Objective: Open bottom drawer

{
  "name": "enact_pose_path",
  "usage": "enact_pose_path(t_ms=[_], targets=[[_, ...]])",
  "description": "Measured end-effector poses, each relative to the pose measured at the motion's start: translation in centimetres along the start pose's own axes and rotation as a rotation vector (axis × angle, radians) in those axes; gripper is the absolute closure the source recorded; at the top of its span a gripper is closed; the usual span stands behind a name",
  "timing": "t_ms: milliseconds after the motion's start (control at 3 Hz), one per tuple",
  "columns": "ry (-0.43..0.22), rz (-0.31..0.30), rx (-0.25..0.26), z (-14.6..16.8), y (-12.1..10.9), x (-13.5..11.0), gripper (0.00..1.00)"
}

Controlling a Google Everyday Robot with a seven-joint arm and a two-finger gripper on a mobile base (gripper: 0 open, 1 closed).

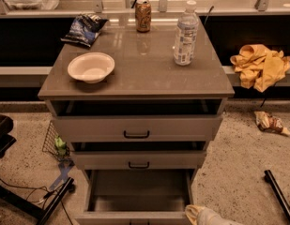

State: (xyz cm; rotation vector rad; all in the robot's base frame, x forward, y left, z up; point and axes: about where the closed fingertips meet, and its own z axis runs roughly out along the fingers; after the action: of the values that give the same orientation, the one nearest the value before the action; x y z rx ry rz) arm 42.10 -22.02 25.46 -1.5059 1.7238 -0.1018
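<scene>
The bottom drawer (140,191) is the lowest of three grey drawers and stands pulled far out, its plain grey inside empty. Its slim front (111,217) lies at the frame's bottom edge, with the handle cut off there. The middle drawer (139,159) and the top drawer (136,128) are each out a little. My gripper (205,215) shows as a pale shape at the bottom edge, right at the front right corner of the bottom drawer. Only its tip is in view.
On the cabinet top stand a white bowl (91,67), a chip bag (84,28), a can (143,16) and a water bottle (186,34). A yellow cloth (261,65) lies on the right ledge. On the floor are a wrapper (270,122), a black bar (278,195), a wire basket (55,143) and cables (22,191).
</scene>
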Motion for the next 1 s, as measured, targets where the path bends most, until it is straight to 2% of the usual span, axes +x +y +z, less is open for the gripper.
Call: enact_pose_path(t_ms=[333,667,1000], targets=[[-0.034,-0.117,-0.082,6.3,-1.2,-3.3,1.0],[-0.04,-0.147,-0.138,10.7,-0.5,-4.7,1.0],[-0.068,-0.182,-0.18,16.3,0.3,-7.3,1.0]])
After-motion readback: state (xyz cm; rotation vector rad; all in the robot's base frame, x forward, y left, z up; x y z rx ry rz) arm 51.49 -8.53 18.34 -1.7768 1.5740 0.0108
